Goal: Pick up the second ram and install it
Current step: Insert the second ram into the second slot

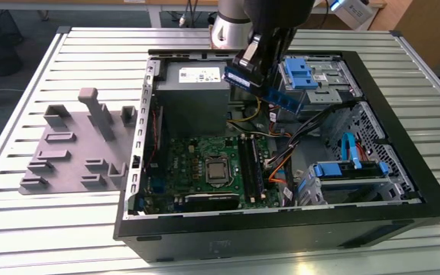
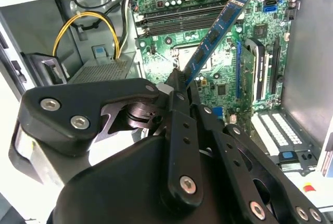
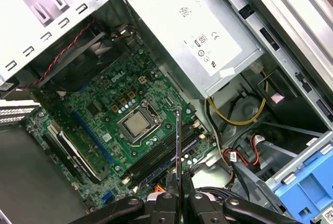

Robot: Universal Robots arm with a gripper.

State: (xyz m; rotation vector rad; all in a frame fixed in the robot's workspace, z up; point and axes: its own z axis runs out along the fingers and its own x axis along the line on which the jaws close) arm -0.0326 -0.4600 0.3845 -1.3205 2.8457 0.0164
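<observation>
Slatted metal table point(image 1: 67, 51) is carrying two lots: an open computer case point(image 1: 403, 143) lying on its side, and a grey tray point(image 1: 59, 154) with upright posts, sitting just beside the case toward the exterior view's left.

Item: ram point(image 1: 270, 91), a long blue-green stick with black chips. I am holding it in the air above the case, beside the grey power supply point(image 1: 193, 91) and near the blue drive cage point(image 1: 304, 74). It is tilting, one end lower than the other, and is touching nothing but my fingers point(image 2: 177, 86). I am pinching it near the middle of its length, fingers pressed onto its two flat faces, so the long contact edge is staying free for a slot. In the first wrist view the ram point(image 3: 178, 151) is showing edge-on as a thin line running out from between my fingers.

Item: motherboard point(image 1: 204, 172), green, with a silver square chip point(image 3: 135, 124) at its middle. Long dark slots point(image 3: 166, 151) are lying just beside that chip; from the first wrist view I am judging the stick to be turned well off their direction, and well apart in height.

Item: cables point(image 3: 237, 114), yellow and red, are looping between power supply and drive cage, near my path.

Status: ram lifted, not yet seated.
</observation>
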